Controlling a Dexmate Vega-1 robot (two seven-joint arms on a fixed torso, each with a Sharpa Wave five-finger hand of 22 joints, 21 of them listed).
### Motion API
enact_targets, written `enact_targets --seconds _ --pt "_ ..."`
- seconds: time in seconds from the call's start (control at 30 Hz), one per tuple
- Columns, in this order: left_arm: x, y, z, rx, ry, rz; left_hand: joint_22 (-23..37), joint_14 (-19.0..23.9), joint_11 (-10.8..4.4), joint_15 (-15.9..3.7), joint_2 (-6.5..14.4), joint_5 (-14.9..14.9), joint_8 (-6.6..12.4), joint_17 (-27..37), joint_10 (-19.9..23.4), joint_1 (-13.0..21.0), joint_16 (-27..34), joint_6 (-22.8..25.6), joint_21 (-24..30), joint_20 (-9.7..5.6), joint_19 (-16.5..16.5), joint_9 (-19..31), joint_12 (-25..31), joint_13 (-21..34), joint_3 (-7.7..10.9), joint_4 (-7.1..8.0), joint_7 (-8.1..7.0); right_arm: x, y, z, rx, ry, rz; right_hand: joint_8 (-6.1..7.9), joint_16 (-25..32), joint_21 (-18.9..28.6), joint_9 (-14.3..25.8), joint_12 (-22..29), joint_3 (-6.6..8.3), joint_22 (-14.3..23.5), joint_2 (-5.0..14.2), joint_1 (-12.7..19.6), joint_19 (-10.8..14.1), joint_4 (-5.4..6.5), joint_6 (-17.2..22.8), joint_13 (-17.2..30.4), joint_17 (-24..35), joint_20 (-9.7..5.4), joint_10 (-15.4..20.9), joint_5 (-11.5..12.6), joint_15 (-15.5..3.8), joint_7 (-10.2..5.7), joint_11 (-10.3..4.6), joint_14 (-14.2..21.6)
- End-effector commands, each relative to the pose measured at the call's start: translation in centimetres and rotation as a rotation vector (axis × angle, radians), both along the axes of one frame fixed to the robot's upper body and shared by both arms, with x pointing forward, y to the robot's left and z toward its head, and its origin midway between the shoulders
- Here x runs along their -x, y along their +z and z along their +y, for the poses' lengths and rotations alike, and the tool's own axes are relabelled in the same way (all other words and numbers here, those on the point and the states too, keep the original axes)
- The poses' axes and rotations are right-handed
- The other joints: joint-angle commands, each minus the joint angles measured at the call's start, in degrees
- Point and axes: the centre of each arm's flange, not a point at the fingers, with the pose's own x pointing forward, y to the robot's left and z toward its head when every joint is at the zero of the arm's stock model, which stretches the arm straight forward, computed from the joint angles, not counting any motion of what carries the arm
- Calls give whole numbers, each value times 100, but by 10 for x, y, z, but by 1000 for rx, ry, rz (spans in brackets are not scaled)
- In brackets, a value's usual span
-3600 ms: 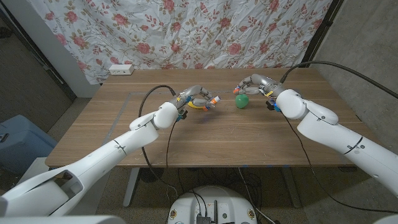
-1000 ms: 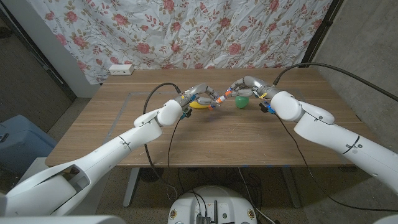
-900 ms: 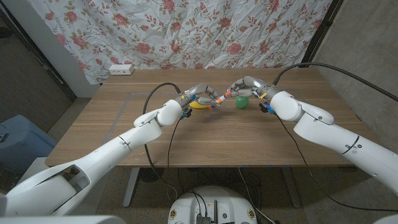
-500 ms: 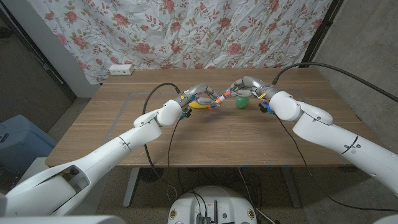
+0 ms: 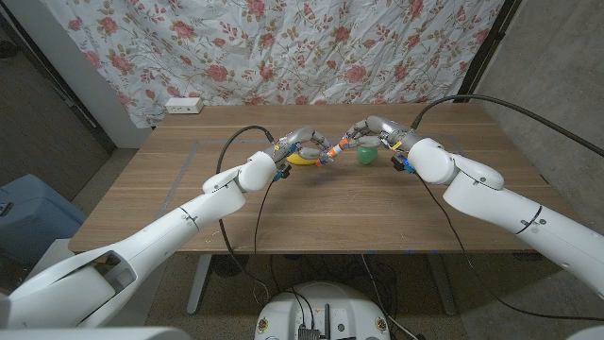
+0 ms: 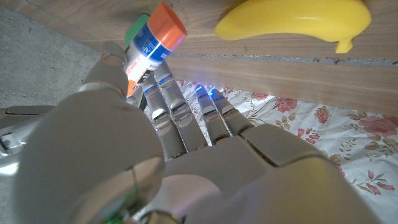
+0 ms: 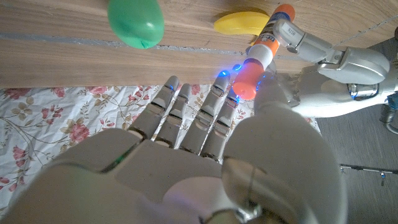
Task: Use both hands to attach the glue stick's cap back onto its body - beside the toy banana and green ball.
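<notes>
My left hand (image 5: 304,144) holds the glue stick body (image 5: 329,153), a white and blue tube with an orange end, in its fingertips just above the table. My right hand (image 5: 371,130) pinches the orange cap (image 7: 247,81). In the right wrist view the cap meets the tube's white end (image 7: 260,55), and the left hand (image 7: 326,53) holds the glue stick body (image 7: 272,30) beyond it. The yellow toy banana (image 5: 299,160) lies under the left hand, and the green ball (image 5: 366,153) under the right hand. The left wrist view shows the glue stick body (image 6: 152,42) and banana (image 6: 292,18).
The wooden table (image 5: 330,212) stretches bare toward me and to both sides. A white power strip (image 5: 183,105) lies at the far left edge. Black cables (image 5: 238,142) run along both arms. A floral cloth hangs behind the table.
The hands were apart 3.6 s ago and have since come together, bringing cap and tube end to end. Over the last second almost nothing has moved.
</notes>
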Motion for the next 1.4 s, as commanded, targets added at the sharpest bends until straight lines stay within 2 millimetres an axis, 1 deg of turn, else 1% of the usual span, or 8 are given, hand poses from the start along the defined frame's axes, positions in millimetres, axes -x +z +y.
enact_targets --seconds 0.03,1.4 --pt "0 0 -2 -2 -1 0 18 -24 -303 -864 312 38 47 3 299 221 13 573 -9 -475 55 64 28 14 11 32 6 -1 0 2 7 4 -1 -18 36 10 10 26 -19 29 44 11 11 10 20 18 22 -4 -11 -11 -740 -11 -23 64" --pt "4 -3 -2 4 -2 -4 18 -20 -307 -861 325 39 47 4 267 238 16 556 -8 -469 56 64 23 14 3 28 6 -2 -4 -2 8 6 17 -45 62 7 16 33 -65 30 75 -3 26 7 58 19 34 0 1 -27 -737 -12 -22 109"
